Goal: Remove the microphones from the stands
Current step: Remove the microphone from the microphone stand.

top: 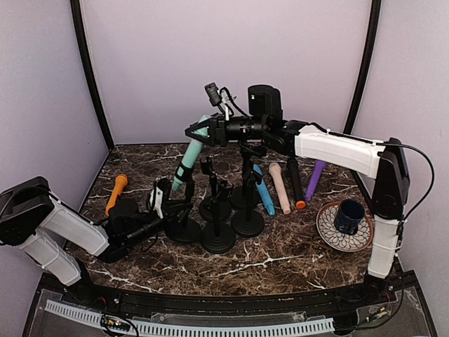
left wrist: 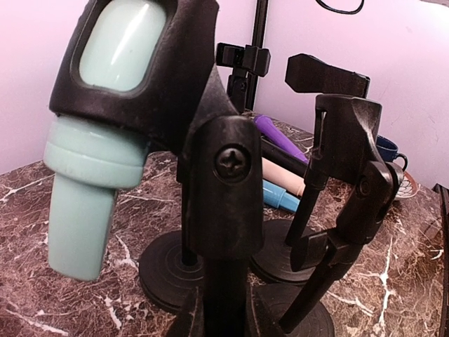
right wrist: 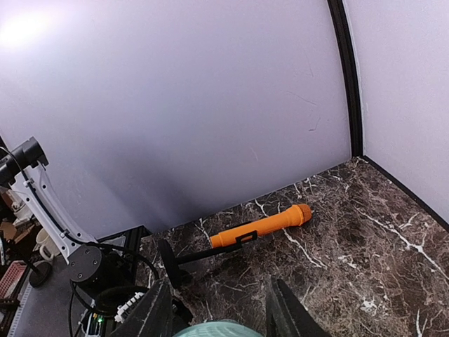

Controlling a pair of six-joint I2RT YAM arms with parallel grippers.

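Right gripper (top: 198,132): clenched on the head end of the teal microphone (top: 186,160). One finger sits on each side of its rounded top, which shows at the bottom edge of the right wrist view.
Left gripper (top: 163,209): clamped tight high on the post of the mic stand (top: 184,226), a little below its clip joint.
Microphone, place: seated in the stand's clip (left wrist: 189,77), raised above the marble table (top: 280,267), on the left side of the group of stands.
Microphone vs right gripper: the head lies between the fingers, and the body runs down and away from them through the clip.
Microphone vs left gripper: it sits above this gripper and apart from it. Only the stand is in this grip.
Long axis: steeply tilted, not upright — head high toward the back and right, tail low toward the front and left.
Tail end: a narrower teal stub pokes out below the clip and points down at the table.
Other black stands (top: 219,239): grouped just right of the gripped stand.
Orange microphone (top: 116,191): lies flat on the table at the left, well apart from the stands.
Loose microphones: blue microphone (top: 265,195), beige microphone (top: 280,188), black microphone (top: 297,184) and purple microphone (top: 315,179) lie side by side, right of the stands.
Mug (top: 349,215): dark, standing on a patterned plate (top: 330,235) at the right.
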